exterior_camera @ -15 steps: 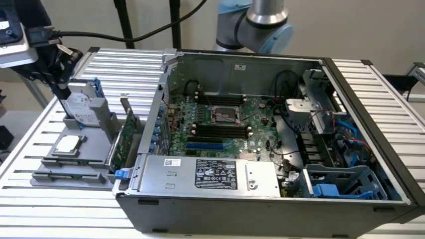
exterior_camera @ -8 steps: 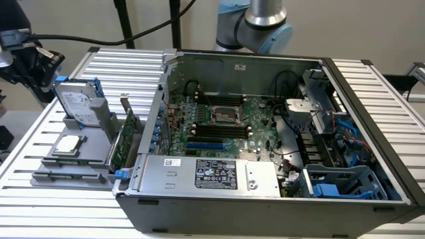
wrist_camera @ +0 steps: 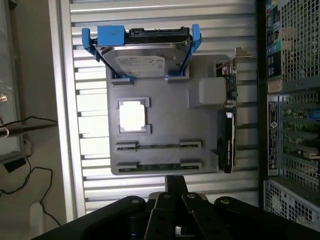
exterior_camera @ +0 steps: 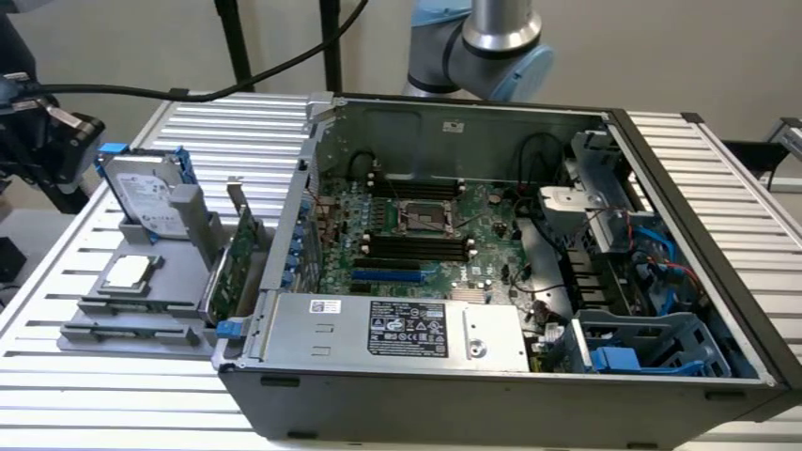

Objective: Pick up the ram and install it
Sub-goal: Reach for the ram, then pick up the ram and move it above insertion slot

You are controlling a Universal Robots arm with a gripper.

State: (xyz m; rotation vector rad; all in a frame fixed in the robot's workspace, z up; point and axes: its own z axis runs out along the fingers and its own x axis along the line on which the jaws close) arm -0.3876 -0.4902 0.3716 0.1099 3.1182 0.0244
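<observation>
Item: ram (wrist_camera: 159, 166), a thin green stick, standing on its long edge in the long holder of the grey tray (wrist_camera: 165, 125) that is farthest from the blue-framed hard drive (wrist_camera: 142, 57), with a square silver processor (wrist_camera: 133, 116) seated between the two. The tray stands on the slatted table (exterior_camera: 113, 395), to the exterior view's left of the open computer case (exterior_camera: 501, 395). Gripper (wrist_camera: 175, 184): black fingers pressed together, gripping nothing, poised above the table near the tray's ram-side edge, clear of the ram.
</observation>
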